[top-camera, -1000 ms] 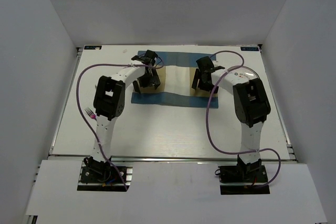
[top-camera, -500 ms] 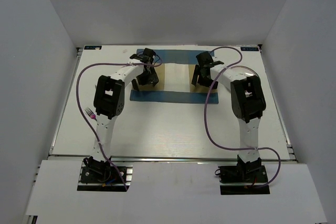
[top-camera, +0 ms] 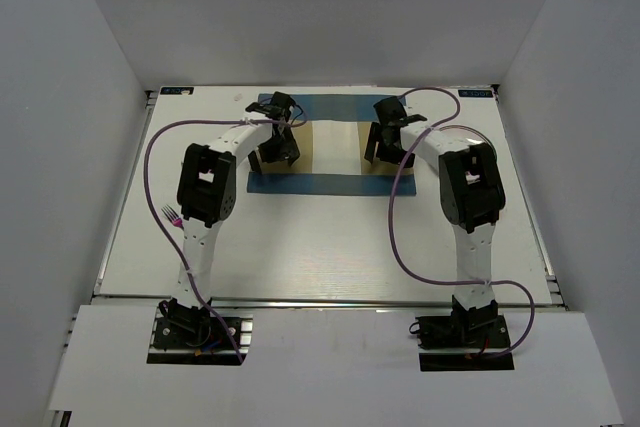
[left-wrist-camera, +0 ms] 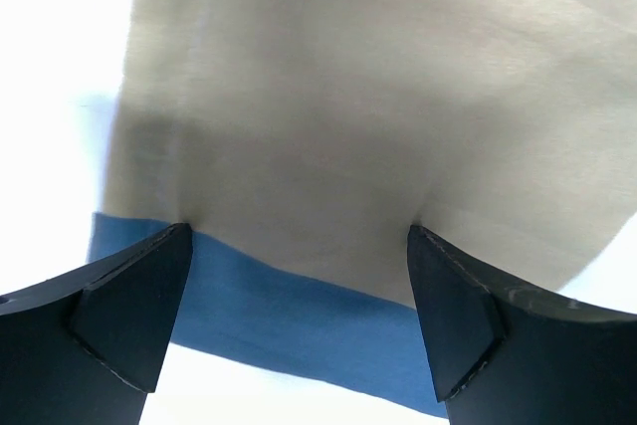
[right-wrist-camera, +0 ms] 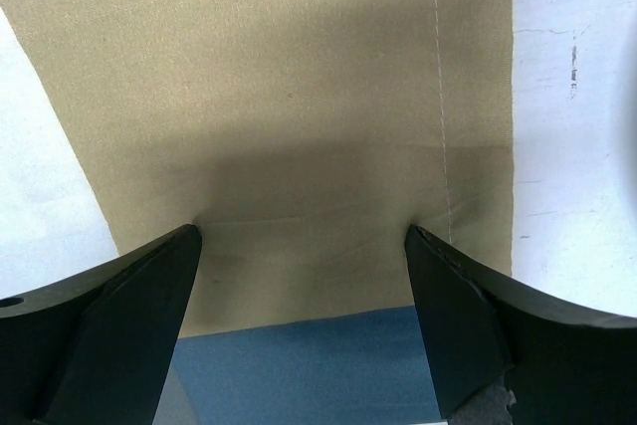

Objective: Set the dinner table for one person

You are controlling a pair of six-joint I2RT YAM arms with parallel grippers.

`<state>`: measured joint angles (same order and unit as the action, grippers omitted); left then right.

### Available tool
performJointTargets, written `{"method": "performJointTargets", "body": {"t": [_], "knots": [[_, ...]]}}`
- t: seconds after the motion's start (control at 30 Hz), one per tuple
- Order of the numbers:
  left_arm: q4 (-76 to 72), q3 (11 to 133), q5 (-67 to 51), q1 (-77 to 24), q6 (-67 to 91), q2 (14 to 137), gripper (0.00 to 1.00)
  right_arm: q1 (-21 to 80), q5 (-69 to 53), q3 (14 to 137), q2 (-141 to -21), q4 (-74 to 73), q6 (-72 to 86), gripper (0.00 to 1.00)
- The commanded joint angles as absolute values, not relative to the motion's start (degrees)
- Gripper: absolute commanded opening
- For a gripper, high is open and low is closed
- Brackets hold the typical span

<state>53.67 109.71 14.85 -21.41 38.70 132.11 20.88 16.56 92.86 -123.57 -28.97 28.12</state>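
The blue-and-tan cloth placemat (top-camera: 330, 185) lies at the far middle of the white dinner table (top-camera: 320, 247). My left gripper (top-camera: 282, 150) is open, with both fingertips down on the mat's left tan part. In the left wrist view (left-wrist-camera: 299, 234) the tan cloth (left-wrist-camera: 318, 116) lies between the fingers, with a blue band (left-wrist-camera: 289, 311) below it. My right gripper (top-camera: 383, 152) is open on the mat's right tan part. In the right wrist view (right-wrist-camera: 302, 234) both tips press on the tan cloth (right-wrist-camera: 299, 97). Neither gripper holds anything.
A fork with a pink handle (top-camera: 172, 213) lies on the table by the left arm's elbow. Purple cables loop over both arms. White walls close in the table on three sides. Bare tabletop (right-wrist-camera: 577, 97) shows just right of the mat's edge.
The right gripper has moved a little toward the far edge, and the left one slightly to the left. The placemat's near blue edge has moved back a little.
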Motion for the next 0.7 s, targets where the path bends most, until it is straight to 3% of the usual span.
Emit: {"method": "performJointTargets", "body": {"t": [0.0, 0.37, 0.53, 0.63, 0.67], "knots": [[57.8, 111.7, 18.4, -20.3, 37.7, 131.1, 0.98, 20.0, 14.1, 91.1, -124.0, -30.3, 28.4, 0.89], [58.0, 114.3, 17.1, -20.3, 38.2, 124.7, 0.98, 18.4, 13.2, 102.7, -124.2, -34.2, 27.0, 0.89], [55.5, 111.5, 14.6, -21.1, 37.5, 120.9, 0.98, 17.9, 12.4, 95.2, -113.0, -28.0, 28.0, 0.89], [50.0, 105.7, 7.4, -21.6, 36.9, 116.6, 0.98, 17.5, 11.8, 88.9, -104.3, -26.0, 28.5, 0.89], [43.8, 103.5, 0.2, -21.6, 35.8, 115.2, 0.98, 17.4, 11.3, 86.7, -101.7, -24.3, 28.6, 0.89]]}}
